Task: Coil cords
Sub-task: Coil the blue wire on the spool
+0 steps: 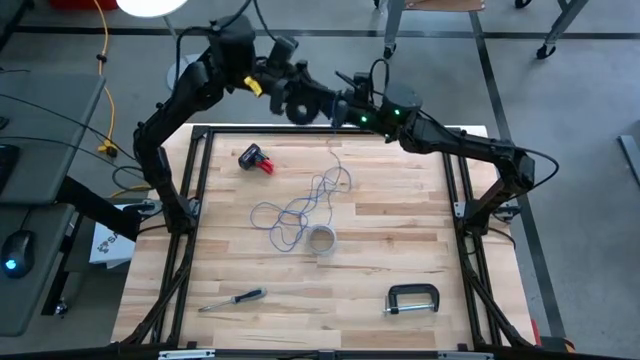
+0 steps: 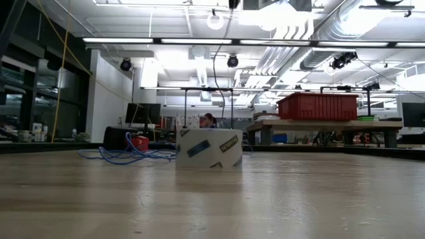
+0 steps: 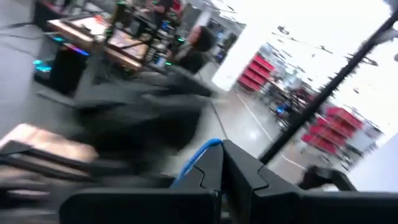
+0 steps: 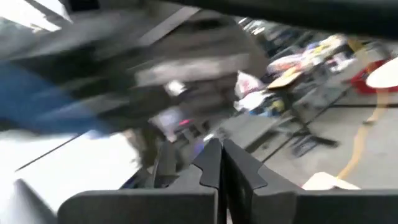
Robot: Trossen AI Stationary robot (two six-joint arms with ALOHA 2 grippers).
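High view, blue cord (image 1: 300, 212) tangled mid-table, tape roll (image 1: 321, 240) beside

Both arms reach up and inward, meeting above the far edge of the table (image 1: 400, 215). Left gripper (image 3: 221, 163): fingers pressed together, pinching a blue cord (image 3: 196, 158). Right gripper (image 4: 221, 160): fingers likewise closed, raised just beside the left gripper, wrists nearly touching.
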